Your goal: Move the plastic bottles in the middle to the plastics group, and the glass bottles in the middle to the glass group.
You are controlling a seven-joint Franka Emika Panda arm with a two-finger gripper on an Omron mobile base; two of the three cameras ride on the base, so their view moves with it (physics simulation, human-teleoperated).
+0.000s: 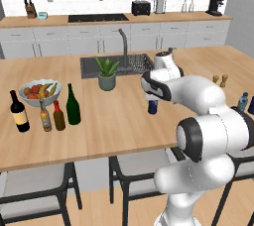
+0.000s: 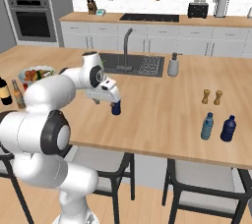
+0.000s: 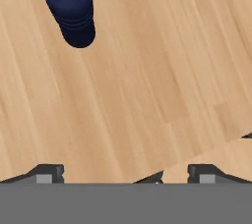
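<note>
Deep-blue bottle (image 3: 70, 9) stands upright on the counter (image 3: 147, 80), apart from the gripper (image 3: 125, 174), whose fingers are spread and empty. A careless descent could knock it over.

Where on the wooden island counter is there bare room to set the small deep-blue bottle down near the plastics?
Bare wood lies between the small deep-blue bottle and the light-blue bottle with a dark cap, in front of the pepper mills. The crowded spot is by the fruit bowl, where the tall dark green wine bottle and other glass bottles stand.
</note>
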